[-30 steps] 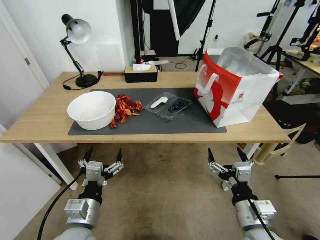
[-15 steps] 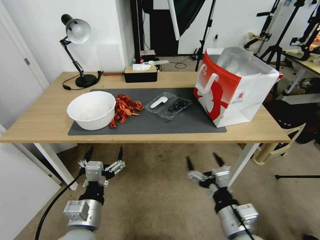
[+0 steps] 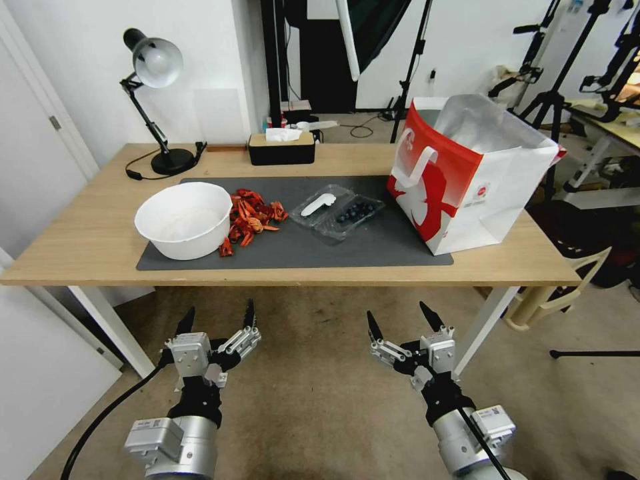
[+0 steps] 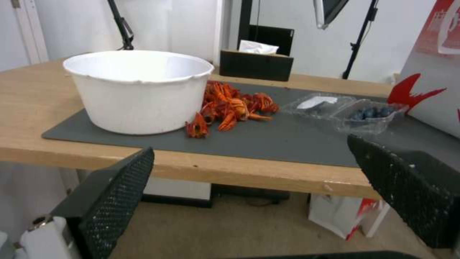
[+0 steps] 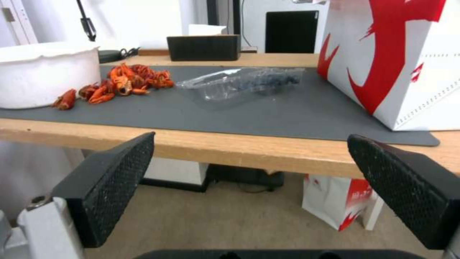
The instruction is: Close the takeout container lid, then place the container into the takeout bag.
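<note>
Task stage: nothing is yet accomplished. The takeout container (image 3: 338, 211) lies open on the dark mat (image 3: 373, 247) of the tabletop (image 3: 80, 233), its two clear shallow halves spread flat side by side. The lid (image 3: 322, 204) is not folded over; a white piece rests in it, while the other half holds dark blue berries (image 3: 355, 211). Closing the lid and bagging the container both remain to be done.

The container sits near the middle of the mat, between a heap of red crayfish (image 3: 251, 217) and the takeout bag (image 3: 467, 177), close to the bag but not touching it. The bag stands upright at the right end of the mat, mouth open, silvery lining showing, one white strap handle (image 3: 415, 163) hanging down its red side. A large white bowl (image 3: 184, 219) stands beside the crayfish, on the left.

Left hand (image 3: 217, 320) and right hand (image 3: 403, 321): both are in front of the near edge of the tabletop, over the floor, well apart from the container. Each has its fingers spread wide and holds nothing. In the wrist views the thin plastic appears crinkled and glossy, judged flimsy under a grasp.
</note>
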